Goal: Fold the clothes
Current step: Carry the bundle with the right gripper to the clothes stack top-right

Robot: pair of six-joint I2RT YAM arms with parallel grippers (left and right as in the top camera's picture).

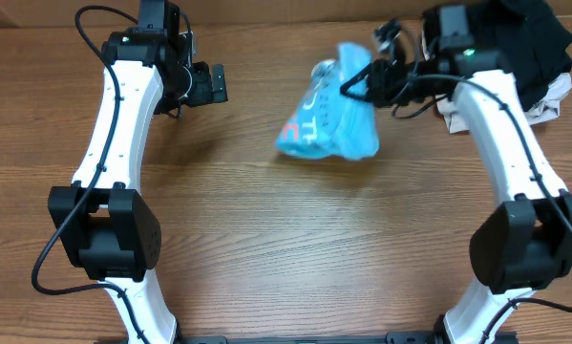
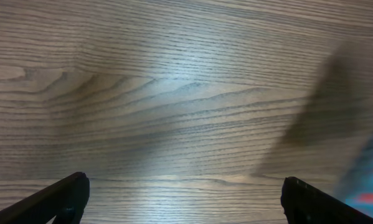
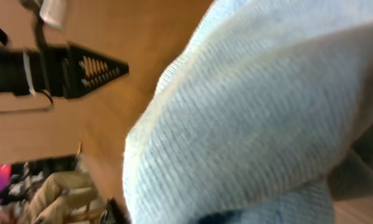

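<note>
The light sky-blue t-shirt (image 1: 331, 119) hangs bunched up at the back middle of the table, red-pink and white lettering showing on its left side. My right gripper (image 1: 358, 80) is shut on its upper edge and holds it up. In the right wrist view the blue fabric (image 3: 261, 118) fills most of the frame and hides the fingers. My left gripper (image 1: 215, 84) is open and empty at the back left, apart from the shirt. In the left wrist view its two fingers (image 2: 185, 193) are spread over bare wood, and a blurred edge of the shirt (image 2: 368, 186) shows at the right.
A black garment (image 1: 543, 38) and a beige/grey garment (image 1: 545, 105) lie piled at the back right corner behind my right arm. The wooden table (image 1: 295, 248) stretches to the front between the two arm bases.
</note>
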